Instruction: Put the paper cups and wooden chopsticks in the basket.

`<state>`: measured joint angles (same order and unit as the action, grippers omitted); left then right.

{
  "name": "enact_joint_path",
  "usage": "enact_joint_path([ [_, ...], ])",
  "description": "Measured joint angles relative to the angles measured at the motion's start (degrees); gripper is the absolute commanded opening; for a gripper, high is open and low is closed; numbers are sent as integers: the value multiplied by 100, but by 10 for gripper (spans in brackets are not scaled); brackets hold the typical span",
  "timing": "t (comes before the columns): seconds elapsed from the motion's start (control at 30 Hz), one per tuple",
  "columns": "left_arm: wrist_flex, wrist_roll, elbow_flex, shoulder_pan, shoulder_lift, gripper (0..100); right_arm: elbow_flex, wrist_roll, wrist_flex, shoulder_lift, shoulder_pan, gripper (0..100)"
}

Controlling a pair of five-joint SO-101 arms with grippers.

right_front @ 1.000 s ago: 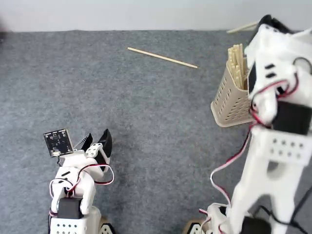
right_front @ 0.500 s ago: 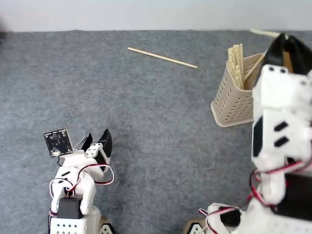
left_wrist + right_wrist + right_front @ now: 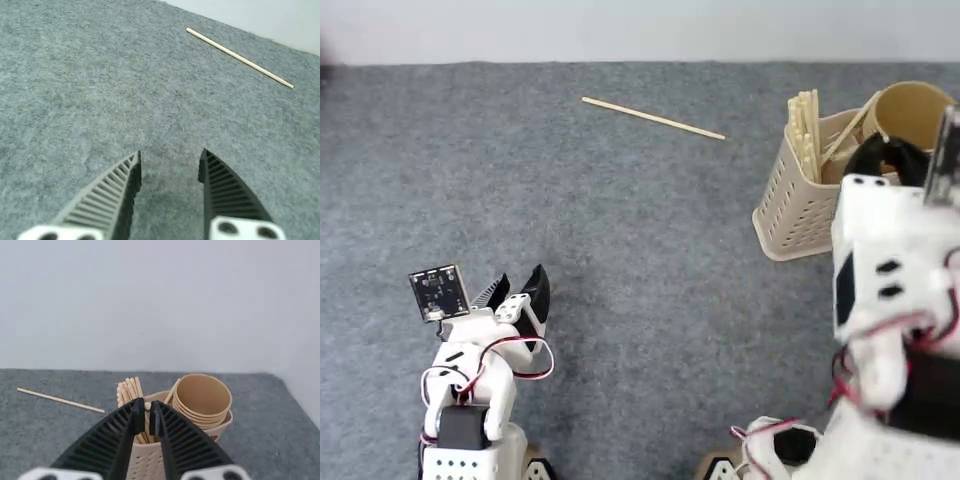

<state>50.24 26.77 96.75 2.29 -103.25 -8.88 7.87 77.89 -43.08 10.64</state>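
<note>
from the high view, the loose chopstick (image 3: 653,118) lies flat on the tabletop (image 3: 640,300), well apart from the basket (image 3: 790,205). the basket already holds the bundled chopsticks (image 3: 807,130) and the paper cups (image 3: 912,108). your main risk is the right arm: it hangs over the basket's near side, and a low swing toward the loose chopstick could clip the rim and tip everything out. the left arm sits folded low at the near left, with the left hand (image 3: 520,288) aimed at the far edge.

in the left wrist view, a thin stick lying flat on felt is easy to push along instead of pinching, so a shallow approach may just roll it away. the left hand (image 3: 170,157) is half open and empty, close above the tabletop.

in the right wrist view, the right hand (image 3: 146,412) is closed to a narrow slit and grips a chopstick. it is raised and level, pointing over the basket. one stick leans across the basket's rim beside the cups, and a bump could flick it out.
</note>
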Motion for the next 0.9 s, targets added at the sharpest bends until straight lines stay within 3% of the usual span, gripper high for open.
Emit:
enact_joint_path([
  [0.23,0,0,0,0,0,188,26,0,0,378,70,220],
  [0.5,0,0,0,0,0,188,26,0,-70,149,-422,182],
  [0.77,0,0,0,0,0,188,26,0,-360,132,-1978,186],
  [0.9,0,0,0,0,0,188,26,0,-396,853,-2576,186],
])
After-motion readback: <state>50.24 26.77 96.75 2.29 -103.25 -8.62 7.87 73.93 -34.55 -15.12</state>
